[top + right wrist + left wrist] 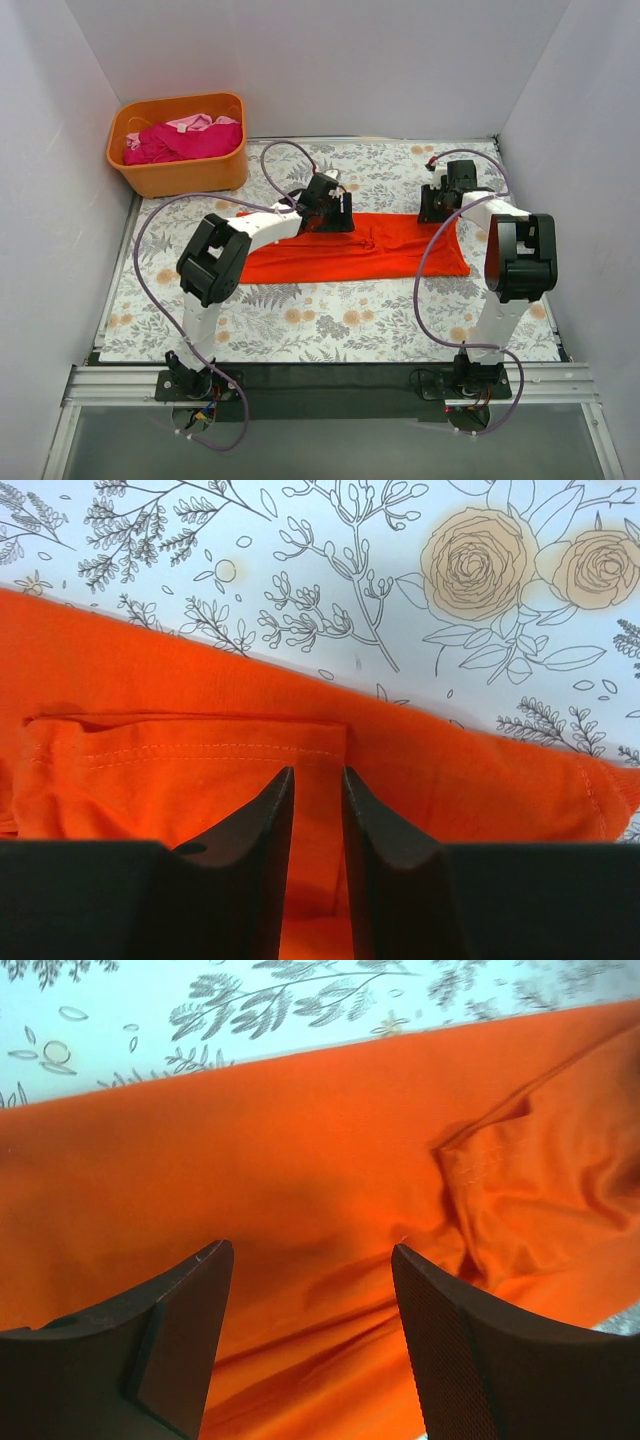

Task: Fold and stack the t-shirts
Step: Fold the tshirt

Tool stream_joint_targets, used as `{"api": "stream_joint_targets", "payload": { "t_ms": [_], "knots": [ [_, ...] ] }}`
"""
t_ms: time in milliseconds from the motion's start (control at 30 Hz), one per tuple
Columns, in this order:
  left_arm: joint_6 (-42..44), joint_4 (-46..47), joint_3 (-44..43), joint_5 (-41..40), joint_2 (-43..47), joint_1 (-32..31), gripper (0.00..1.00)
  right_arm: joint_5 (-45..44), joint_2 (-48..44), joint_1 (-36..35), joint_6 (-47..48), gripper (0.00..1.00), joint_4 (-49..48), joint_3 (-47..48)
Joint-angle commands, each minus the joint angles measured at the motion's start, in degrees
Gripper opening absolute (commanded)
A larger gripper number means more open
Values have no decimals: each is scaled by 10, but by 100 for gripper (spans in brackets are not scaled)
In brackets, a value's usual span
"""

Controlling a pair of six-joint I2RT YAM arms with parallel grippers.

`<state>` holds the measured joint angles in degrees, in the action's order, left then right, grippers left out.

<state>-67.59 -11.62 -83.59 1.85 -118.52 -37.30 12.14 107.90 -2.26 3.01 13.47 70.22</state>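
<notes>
The orange-red t-shirt [370, 255] lies as a long folded strip across the middle of the floral table. My left gripper [335, 218] is at its far edge, left of centre; in the left wrist view it [311, 1248] is open, with wrinkled orange fabric [300, 1130] spread below the jaws. My right gripper [438, 210] is at the shirt's far right corner; in the right wrist view it [318, 772] is nearly closed, over a folded, stitched flap of the shirt [180, 770]. A magenta pink t-shirt [190, 140] and a pale pink one [190, 122] lie bunched in the tub.
The rigid orange plastic tub [180, 175] stands at the back left corner. White walls enclose the table on the left, back and right. The floral tablecloth [330, 320] shows in front of the shirt. Purple cables loop from both arms.
</notes>
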Motion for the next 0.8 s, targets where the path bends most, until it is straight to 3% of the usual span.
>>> {"api": "stream_joint_targets", "payload": {
  "t_ms": [0,400,600,767],
  "knots": [
    [-17,-2,-3,-51,6,-1,60,7,-41,1,-21,28,-33,-18],
    [-78,-62,113,-119,45,2,60,5,-45,-34,-40,30,-31,-67],
    [-76,-106,213,-166,147,3,60,18,-102,-97,-64,30,-23,-104],
    [-50,-104,220,-174,216,3,61,0,-125,-132,-49,31,-19,-73]
  ]
}}
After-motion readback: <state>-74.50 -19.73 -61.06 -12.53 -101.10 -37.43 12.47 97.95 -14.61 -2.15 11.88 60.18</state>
